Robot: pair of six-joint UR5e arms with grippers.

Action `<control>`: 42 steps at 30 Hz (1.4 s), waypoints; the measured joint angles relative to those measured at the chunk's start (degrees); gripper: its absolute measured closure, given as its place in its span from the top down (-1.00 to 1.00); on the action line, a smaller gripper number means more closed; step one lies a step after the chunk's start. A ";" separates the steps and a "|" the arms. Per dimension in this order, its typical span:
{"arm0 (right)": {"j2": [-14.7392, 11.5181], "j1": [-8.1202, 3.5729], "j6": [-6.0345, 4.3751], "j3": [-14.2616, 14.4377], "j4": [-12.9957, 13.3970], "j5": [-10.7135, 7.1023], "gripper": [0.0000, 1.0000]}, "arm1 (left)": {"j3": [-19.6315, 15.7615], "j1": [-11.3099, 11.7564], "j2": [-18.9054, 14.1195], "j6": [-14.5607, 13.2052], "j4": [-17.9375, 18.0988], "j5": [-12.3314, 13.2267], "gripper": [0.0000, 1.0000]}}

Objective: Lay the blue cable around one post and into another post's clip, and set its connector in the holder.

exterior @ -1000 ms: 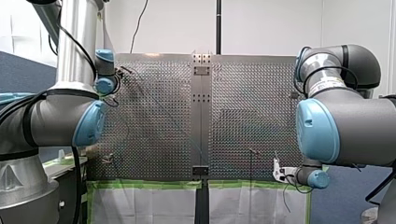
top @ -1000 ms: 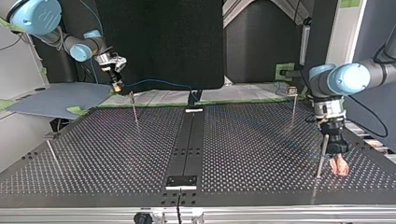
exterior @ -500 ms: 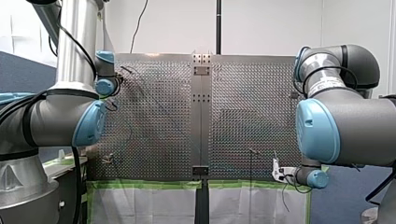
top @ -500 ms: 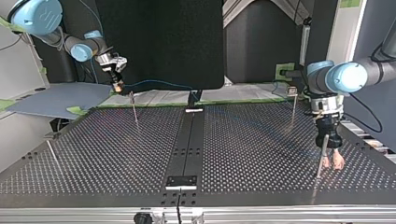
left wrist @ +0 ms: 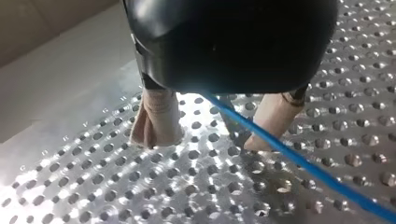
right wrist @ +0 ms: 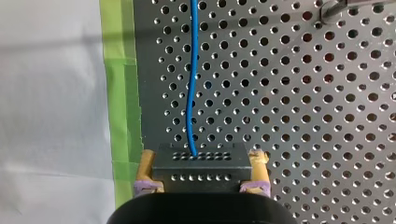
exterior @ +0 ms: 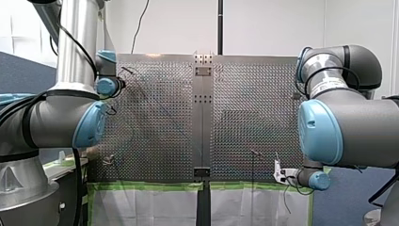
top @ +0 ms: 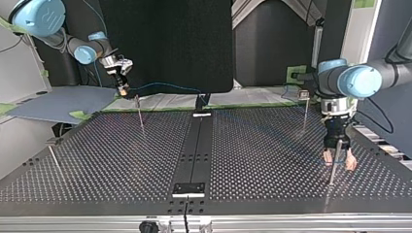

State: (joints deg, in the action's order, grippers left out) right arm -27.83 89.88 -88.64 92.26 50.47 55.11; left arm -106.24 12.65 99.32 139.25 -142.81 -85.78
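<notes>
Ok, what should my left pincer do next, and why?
Probably lift my left pincer straight up and clear: its fingers stand open, the blue cable runs free between them, and my right pincer holds the connector.

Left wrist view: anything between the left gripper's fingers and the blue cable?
Nothing visible blocks it. My left gripper is open, and the blue cable runs between its beige pads, above the perforated table. In the top view, a thin post stands by the fingers.

Hidden and cut-off parts
The blue cable (left wrist: 299,163) is lost behind the left tool (left wrist: 208,140) body and cut off at the edge; the right tool (right wrist: 203,161) fingers are partly covered by the black tool body.
</notes>
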 joint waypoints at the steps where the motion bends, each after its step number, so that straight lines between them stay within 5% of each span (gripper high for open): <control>1: 0.00 0.03 0.01 0.00 0.00 0.00 -1.00 | 0.00 0.00 -0.34 -0.49 -0.48 -0.38 1.00; 20: 0.01 0.27 0.02 0.01 0.00 0.01 -1.00 | 0.22 -0.16 -2.69 -9.98 -9.33 -8.34 1.00; 42: 0.00 0.34 0.07 0.01 -0.01 0.01 -1.00 | 2.70 -0.40 -4.69 -20.94 -12.03 -11.05 1.00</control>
State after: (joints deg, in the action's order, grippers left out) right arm -27.83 90.22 -88.56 92.27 50.46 55.12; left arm -103.53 12.24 94.63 118.31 -154.84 -96.84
